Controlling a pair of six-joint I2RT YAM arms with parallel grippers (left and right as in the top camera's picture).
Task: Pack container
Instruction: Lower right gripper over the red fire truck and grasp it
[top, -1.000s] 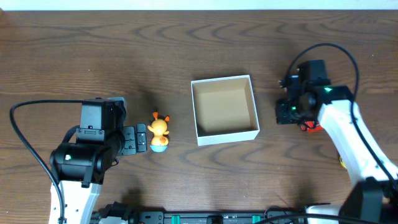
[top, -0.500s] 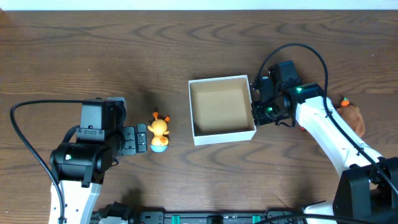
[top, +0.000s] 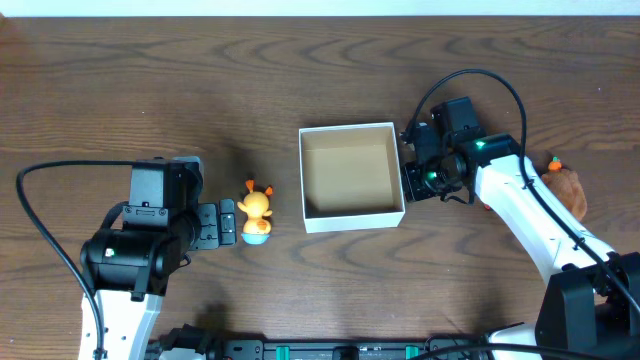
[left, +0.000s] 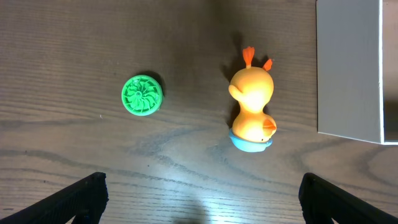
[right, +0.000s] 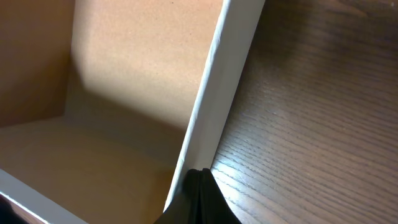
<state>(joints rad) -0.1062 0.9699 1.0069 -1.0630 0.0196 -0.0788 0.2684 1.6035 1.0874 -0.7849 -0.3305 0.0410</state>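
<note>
While the container (top: 350, 220) sits in the middle of the surface (top: 150, 80), nothing is inside it yet. I can see only its bare brown floor.

The right fingers (right: 200, 199) are right up against the thin white wall on the container's right side. They show as one dark tip at the foot of that wall. They are closed, but I cannot tell if they pinch the wall or just touch it.

The left fingers (left: 81, 196) are spread wide open and hold nothing. The orange duck toy (top: 256, 213) lies just in front of them, between them and the container. A green round disc (left: 142, 95) lies near the duck. A brown toy (top: 567, 187) sits far off to the right, behind the right arm.

I think a few things could go wrong. The wall is thin card, so a hard push or squeeze could bend it. The container looks light, so a push could slide it away or turn it, and then a dropped toy could land outside it. The duck is round and smooth, so it could pop out or roll if the left fingers close on it off-centre.
</note>
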